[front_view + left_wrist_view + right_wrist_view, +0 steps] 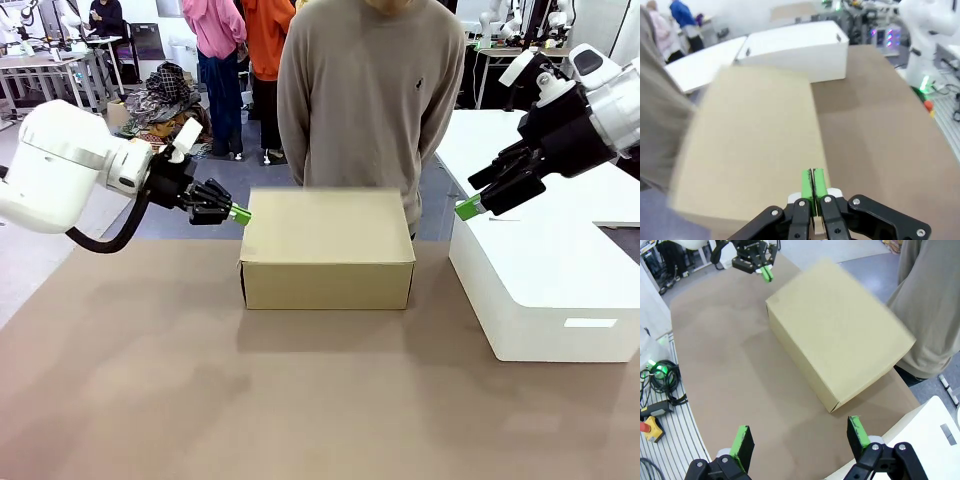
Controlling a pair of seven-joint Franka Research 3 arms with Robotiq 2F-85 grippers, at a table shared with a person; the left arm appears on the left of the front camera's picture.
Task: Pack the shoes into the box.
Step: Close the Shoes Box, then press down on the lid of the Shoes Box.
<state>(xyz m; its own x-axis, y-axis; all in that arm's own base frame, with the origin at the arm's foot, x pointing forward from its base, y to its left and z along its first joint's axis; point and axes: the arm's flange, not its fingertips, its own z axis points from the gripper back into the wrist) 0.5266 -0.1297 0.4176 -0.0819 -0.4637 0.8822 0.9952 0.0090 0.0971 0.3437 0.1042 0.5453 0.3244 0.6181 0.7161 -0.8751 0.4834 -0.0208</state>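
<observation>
- The box (327,247) sits mid-table with its lid not quite down, long axis running across my front view, just in front of the person (365,95).
- My left gripper (238,213) has its pads pressed together on nothing, at the box's top corner toward 10 o'clock, touching or nearly so; I judge it the nearer arm.
- My right gripper (468,209) hangs with pads spread wide, empty, toward 2 o'clock above the white block (545,290).
</observation>
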